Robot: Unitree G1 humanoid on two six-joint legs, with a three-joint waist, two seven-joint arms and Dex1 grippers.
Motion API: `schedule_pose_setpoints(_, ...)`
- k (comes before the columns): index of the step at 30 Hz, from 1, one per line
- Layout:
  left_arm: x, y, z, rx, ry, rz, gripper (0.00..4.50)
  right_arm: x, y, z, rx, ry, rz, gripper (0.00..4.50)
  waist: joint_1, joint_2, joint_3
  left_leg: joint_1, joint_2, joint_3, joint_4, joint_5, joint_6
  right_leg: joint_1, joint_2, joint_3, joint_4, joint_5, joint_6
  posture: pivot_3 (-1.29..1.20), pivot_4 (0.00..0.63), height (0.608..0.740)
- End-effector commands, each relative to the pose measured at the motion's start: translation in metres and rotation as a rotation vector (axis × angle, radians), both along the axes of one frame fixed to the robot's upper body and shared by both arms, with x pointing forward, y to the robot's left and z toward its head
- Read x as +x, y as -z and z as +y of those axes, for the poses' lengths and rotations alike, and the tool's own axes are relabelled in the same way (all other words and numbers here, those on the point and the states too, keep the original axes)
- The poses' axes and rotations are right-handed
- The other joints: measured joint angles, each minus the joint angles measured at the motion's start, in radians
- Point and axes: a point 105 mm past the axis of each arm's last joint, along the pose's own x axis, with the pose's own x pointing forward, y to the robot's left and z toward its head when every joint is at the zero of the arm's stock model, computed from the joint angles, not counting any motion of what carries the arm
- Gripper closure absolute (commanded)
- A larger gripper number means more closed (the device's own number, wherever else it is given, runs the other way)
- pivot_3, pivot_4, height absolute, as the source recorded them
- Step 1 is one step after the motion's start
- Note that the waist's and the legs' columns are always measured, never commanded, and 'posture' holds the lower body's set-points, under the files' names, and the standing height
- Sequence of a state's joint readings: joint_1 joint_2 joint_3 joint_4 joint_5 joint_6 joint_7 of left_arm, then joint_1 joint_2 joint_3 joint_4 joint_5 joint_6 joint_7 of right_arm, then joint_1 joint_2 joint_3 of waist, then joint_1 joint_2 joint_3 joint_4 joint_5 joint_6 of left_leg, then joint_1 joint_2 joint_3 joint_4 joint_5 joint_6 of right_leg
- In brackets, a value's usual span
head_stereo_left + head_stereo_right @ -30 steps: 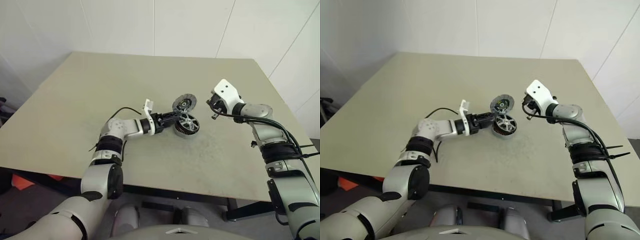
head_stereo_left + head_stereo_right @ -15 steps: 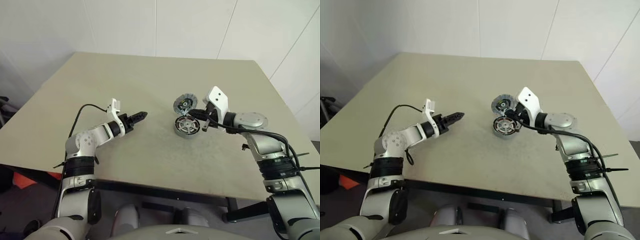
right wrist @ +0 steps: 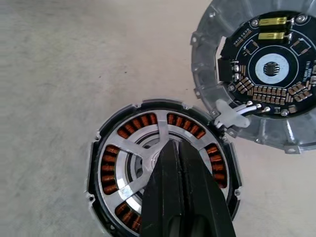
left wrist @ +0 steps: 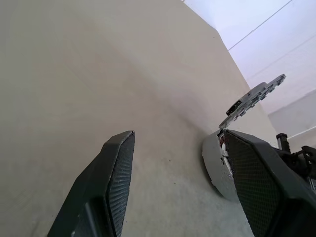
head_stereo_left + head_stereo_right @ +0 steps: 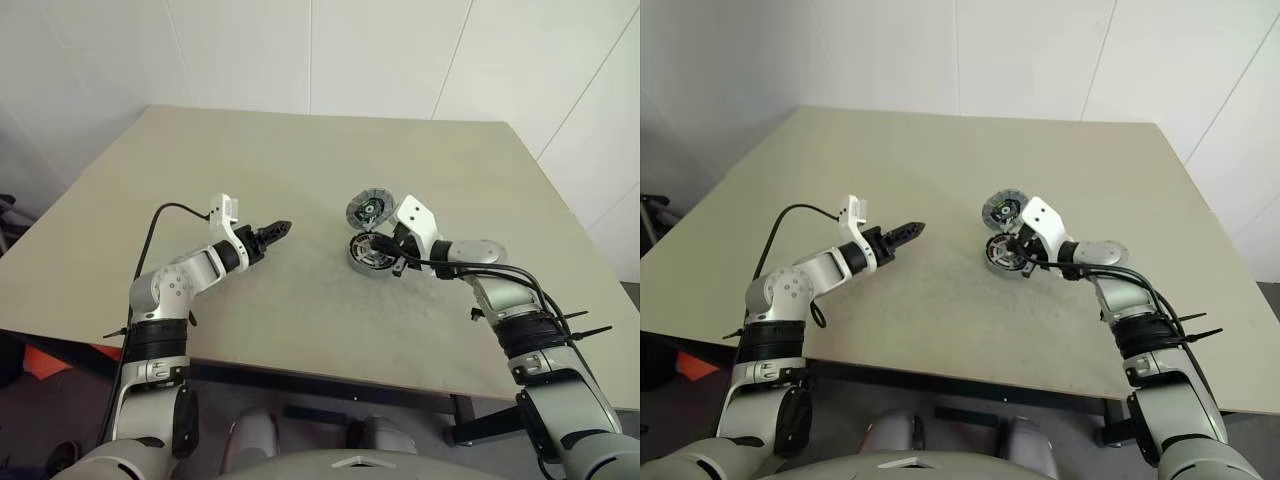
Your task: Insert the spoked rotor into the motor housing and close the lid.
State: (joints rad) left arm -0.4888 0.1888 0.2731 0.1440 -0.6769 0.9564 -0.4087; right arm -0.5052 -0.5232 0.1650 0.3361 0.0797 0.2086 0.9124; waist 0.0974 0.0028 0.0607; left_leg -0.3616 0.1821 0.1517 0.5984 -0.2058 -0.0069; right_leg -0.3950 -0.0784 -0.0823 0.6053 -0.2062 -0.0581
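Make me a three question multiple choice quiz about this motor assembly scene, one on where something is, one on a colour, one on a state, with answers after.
1. Where is the spoked rotor?
A. Seated in the motor housing
B. Held by the left tool
C. At the table's far edge

2. What colour are the windings seen between the spokes?
A. Blue
B. Copper orange
C. White

3. How does the lid stand?
A. Shut over the housing
B. Swung open beside the housing
C. Lying apart by the left tool

Answers: 1 A, the spokes lie inside the housing's rim under the shut right tool. 2 B, orange coils show in the right wrist view. 3 B, its circuit-board side is exposed; the left tool hovers open, away from it.
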Motion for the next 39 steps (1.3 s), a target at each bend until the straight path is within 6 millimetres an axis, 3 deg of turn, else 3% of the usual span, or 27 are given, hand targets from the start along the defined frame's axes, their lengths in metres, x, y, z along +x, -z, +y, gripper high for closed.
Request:
schedule_pose_setpoints(1, 0.004, -0.017, 0.001, 0.039, -0.001, -0.098, 1.46, 0.003, -0.041, 0.001, -0.003, -0.054, -0.131, 4.5, 0.0, 0.0, 0.0, 0.0, 0.0, 0.0, 0.0, 0.0, 0.0, 0.0, 0.0, 0.0, 0.0, 0.002, -0.003, 0.0, 0.0, 0.74)
schedule_pose_setpoints(5, 0.012, -0.022, 0.007, 0.193, -0.048, -0.214, 1.46, -0.005, -0.065, 0.004, -0.139, -0.196, -0.184, 4.5, 0.0, 0.001, 0.0, -0.004, 0.0, 0.0, 0.0, 0.0, 0.0, -0.004, 0.0, 0.0, 0.0, 0.003, -0.005, 0.0, 0.0, 0.74)
schedule_pose_setpoints(9, 0.016, -0.029, 0.008, 0.445, -0.035, -0.386, 1.46, -0.011, -0.064, -0.01, -0.373, -0.345, -0.151, 4.5, 0.0, 0.0, 0.0, -0.004, 0.001, 0.0, 0.0, 0.0, 0.0, -0.005, 0.001, 0.0, 0.0, 0.003, -0.005, 0.0, 0.0, 0.74)
schedule_pose_setpoints(12, 0.016, -0.041, 0.008, 0.716, 0.02, -0.573, 1.44, -0.011, -0.056, -0.024, -0.561, -0.45, -0.102, 3.9, -0.001, 0.0, 0.0, -0.005, 0.002, 0.0, 0.0, 0.0, 0.0, -0.006, 0.002, 0.0, 0.0, 0.003, -0.005, 0.0, 0.0, 0.74)
schedule_pose_setpoints(17, 0.011, -0.041, 0.017, 0.906, 0.083, -0.668, 1.44, -0.011, -0.039, -0.024, -0.736, -0.613, -0.102, 2.18, -0.001, 0.0, 0.0, -0.006, 0.002, 0.0, 0.0, 0.0, 0.0, -0.007, 0.001, 0.0, 0.001, 0.003, -0.006, 0.0, 0.0, 0.74)
schedule_pose_setpoints(26, -0.011, -0.006, 0.034, 1.03, 0.168, -0.602, 1.44, -0.012, -0.027, -0.009, -0.781, -0.749, -0.133, 2.18, -0.004, 0.001, 0.0, -0.006, 0.003, 0.001, 0.001, 0.0, 0.0, -0.008, 0.002, 0.0, 0.003, 0.004, -0.007, 0.0, 0.0, 0.74)
schedule_pose_setpoints(35, -0.013, -0.001, 0.033, 1.031, 0.16, -0.585, 1.44, -0.016, -0.014, -0.003, -0.78, -0.797, -0.105, 2.18, -0.004, 0.001, 0.0, -0.006, 0.004, 0.0, 0.004, 0.0, 0.0, -0.007, 0.002, 0.0, 0.005, 0.005, -0.008, 0.0, 0.0, 0.74)
schedule_pose_setpoints(39, -0.011, -0.003, 0.033, 1.033, 0.152, -0.588, 1.44, -0.021, -0.005, -0.007, -0.792, -0.825, -0.057, 3.13, -0.003, 0.001, 0.0, -0.005, 0.005, 0.0, 0.005, 0.0, -0.001, -0.007, 0.003, 0.0, 0.006, 0.005, -0.009, 0.0, 0.0, 0.74)
